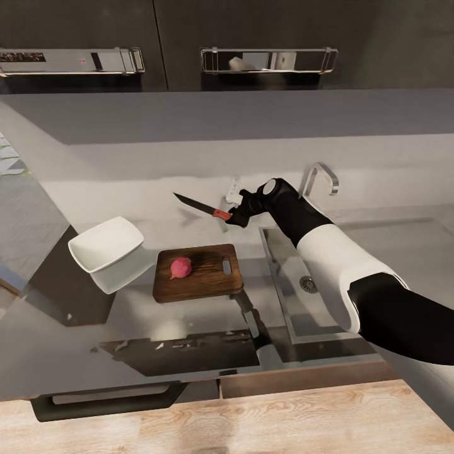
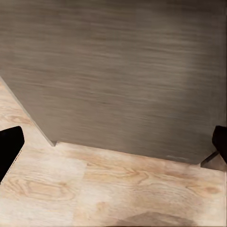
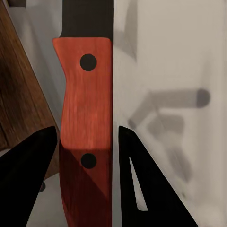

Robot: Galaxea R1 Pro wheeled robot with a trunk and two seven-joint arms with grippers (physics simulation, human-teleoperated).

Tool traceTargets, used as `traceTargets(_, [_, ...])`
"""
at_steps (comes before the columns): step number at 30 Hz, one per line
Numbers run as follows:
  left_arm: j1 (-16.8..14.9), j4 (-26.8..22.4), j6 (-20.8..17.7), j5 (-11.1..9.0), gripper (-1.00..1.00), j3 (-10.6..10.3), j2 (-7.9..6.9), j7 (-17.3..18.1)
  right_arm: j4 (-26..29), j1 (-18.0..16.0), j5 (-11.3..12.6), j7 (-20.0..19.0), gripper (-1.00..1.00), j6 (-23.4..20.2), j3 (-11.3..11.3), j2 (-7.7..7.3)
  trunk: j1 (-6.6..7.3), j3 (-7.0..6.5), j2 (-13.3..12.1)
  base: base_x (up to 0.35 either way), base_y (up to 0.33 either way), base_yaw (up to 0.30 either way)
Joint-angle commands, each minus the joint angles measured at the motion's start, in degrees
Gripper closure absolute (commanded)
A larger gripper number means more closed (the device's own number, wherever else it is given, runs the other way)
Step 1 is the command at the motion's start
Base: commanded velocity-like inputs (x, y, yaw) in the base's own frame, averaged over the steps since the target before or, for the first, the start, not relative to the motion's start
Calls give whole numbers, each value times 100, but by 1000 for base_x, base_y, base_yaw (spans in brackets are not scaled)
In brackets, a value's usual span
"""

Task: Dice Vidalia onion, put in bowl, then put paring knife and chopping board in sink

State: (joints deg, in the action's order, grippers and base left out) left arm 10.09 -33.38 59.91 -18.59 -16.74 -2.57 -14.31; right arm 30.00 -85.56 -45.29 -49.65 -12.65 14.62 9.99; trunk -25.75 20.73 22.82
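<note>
Now the Vidalia onion (image 1: 180,267) sits on the chopping board (image 1: 198,272), toward the board's end away from its oval slot. The board lies flat on the countertop (image 1: 94,328), w/ the sink (image 1: 328,284) just beside its slot end and the white bowl (image 1: 106,246) near its other end, not touching. Beyond the board, above the counter, the right gripper (image 1: 234,215) holds the paring knife (image 1: 202,206) by the handle, blade pointing away from the sink, clear of the board. Faucet (image 1: 320,178) stands behind the sink.

Right wrist view: fingers (image 3: 28,175) clamped either side of the reddish knife handle (image 3: 86,123), board edge (image 3: 21,99) off to one side.

Left wrist view: left gripper (image 2: 113,146) fingertips (image 2: 9,146) wide apart, nothing between, over a cabinet front (image 2: 118,71) and wood floor (image 2: 94,189).
</note>
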Motion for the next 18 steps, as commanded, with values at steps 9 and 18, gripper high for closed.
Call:
traceTargets(9, [723,-1736,9,65,-100,-60,-373,-1196,-3,-3,-15,-9,100,-36,13,1,-3,9,10,0,0,0])
traceTargets(18, [805,-1226,-408,77,-100,-792,-689,-1328,-10,-2,-15,109,100,-42,14,1,-3,9,10,0,0,0])
